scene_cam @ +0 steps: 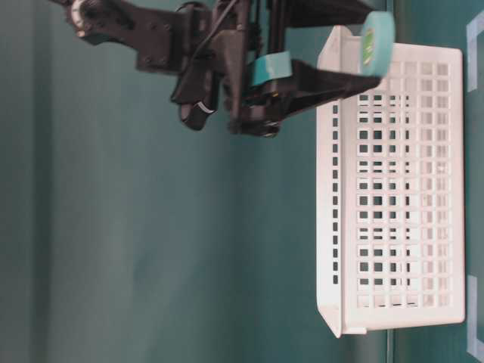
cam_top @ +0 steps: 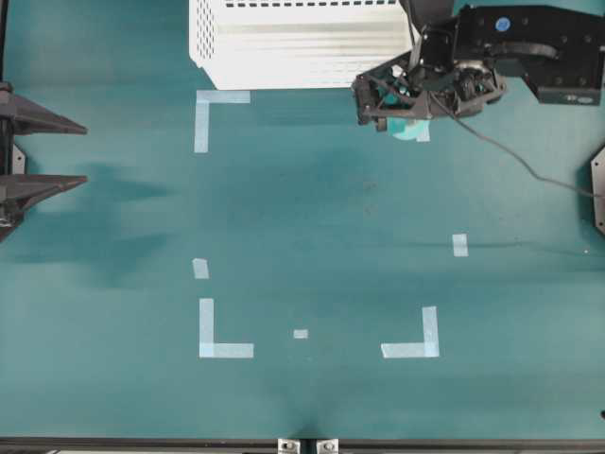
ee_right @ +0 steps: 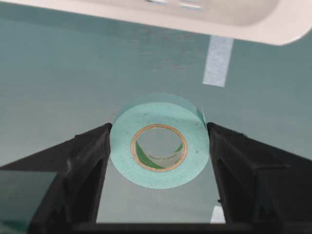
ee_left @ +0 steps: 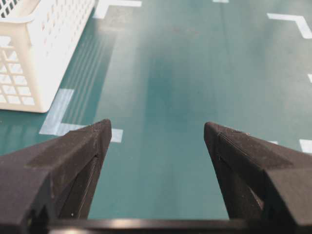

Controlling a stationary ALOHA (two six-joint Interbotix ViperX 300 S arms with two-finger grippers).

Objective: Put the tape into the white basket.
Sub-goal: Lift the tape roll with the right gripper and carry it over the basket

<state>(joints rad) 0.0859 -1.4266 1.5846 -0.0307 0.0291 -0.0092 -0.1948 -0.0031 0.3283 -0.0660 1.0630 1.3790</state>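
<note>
With the tape (ee_right: 159,141) clamped between the right hand (ee_right: 159,146) fingers, lifted off the worktop (cam_top: 312,218) at upper right of frame, just beside the white basket (cam_top: 293,43). Transport step; next: carry over rim, release. Left hand (ee_left: 157,141) open, idle.

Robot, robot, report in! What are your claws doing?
Left claw open, idle. Right claw shut on the tape, lifted near the white basket rim. Nothing in the way.
</note>
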